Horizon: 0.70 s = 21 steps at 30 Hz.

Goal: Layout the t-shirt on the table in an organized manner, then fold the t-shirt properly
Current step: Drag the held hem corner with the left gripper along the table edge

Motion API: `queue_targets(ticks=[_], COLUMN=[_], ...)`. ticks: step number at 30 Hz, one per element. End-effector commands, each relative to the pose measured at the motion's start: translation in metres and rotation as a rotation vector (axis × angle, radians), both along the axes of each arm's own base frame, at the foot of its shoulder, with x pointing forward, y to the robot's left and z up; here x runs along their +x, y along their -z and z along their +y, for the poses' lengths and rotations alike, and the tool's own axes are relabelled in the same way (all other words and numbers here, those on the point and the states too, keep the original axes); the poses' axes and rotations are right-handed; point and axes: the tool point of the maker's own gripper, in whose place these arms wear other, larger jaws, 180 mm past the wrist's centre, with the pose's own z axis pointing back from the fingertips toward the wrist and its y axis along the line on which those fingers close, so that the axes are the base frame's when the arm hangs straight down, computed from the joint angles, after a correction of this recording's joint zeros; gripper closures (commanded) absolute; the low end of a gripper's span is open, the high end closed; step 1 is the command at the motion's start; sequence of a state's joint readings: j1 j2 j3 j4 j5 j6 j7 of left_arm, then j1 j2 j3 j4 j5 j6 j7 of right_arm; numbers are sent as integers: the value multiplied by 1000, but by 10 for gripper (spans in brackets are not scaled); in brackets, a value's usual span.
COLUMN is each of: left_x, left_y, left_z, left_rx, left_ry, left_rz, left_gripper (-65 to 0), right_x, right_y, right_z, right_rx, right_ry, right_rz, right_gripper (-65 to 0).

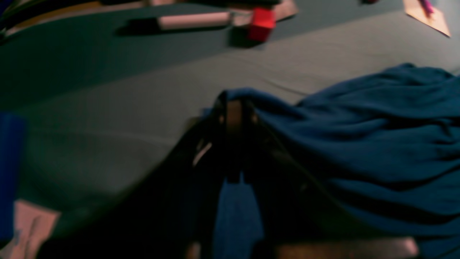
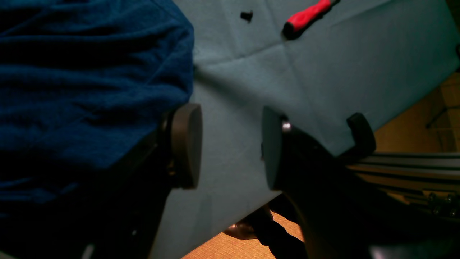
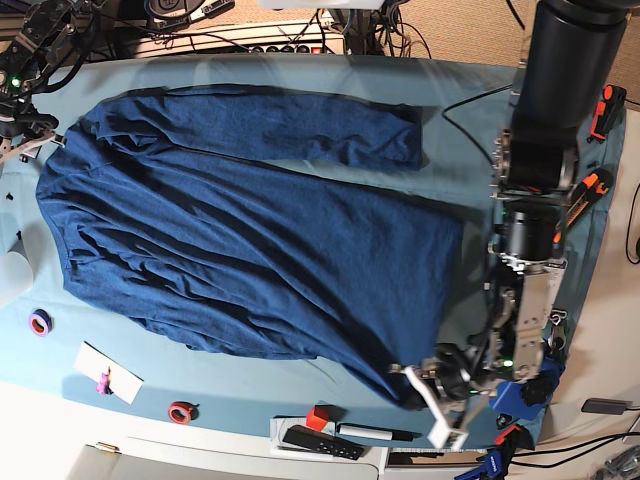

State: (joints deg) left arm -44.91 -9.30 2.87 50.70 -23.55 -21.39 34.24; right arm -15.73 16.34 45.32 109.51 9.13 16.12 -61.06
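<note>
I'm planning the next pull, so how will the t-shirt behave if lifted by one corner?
Probably floppy: the t-shirt lies in soft wrinkles and drapes from the left gripper pinching its corner. It likely drags and bunches rather than sliding flat, since most of it rests on the table.

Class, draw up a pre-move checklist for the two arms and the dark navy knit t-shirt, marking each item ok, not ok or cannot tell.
1. Left gripper shut on a corner of the dark navy knit t-shirt: ok.
2. Right gripper open, nothing between its pads: ok.
3. Shirt lying flat on the teal-draped table: not ok, wrinkled.
4. Upper sleeve spread out: not ok, folded across.
5. Small red block apart from the shirt: ok.
</note>
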Motion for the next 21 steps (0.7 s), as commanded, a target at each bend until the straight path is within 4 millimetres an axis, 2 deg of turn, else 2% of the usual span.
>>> queue_targets(ticks=[1,4,10,14,21], left_x=[17,21,31,32,30], left_y=[-45,-66,-105,-118,-127], left_z=[-5,-20,-37,-51,-77], left_rx=[-32,-47,-5,35,62], left_ry=[5,37,84,125,169], left_rz=[-105,-142,-216,-259,-341], left_gripper=[0,0,0,0,0], right_x=[6,6,6,6,6], right_y=[-17,-17,-16,-17,-17], right_z=[-6,-6,-6,-6,-6], right_rx=[-43,-43,-42,-42,-42], right_ry=[-11,-11,-11,-11,-10], right_rz=[-38,-36,-35,-36,-36], right_gripper=[-271,-271,-270,-270,-271])
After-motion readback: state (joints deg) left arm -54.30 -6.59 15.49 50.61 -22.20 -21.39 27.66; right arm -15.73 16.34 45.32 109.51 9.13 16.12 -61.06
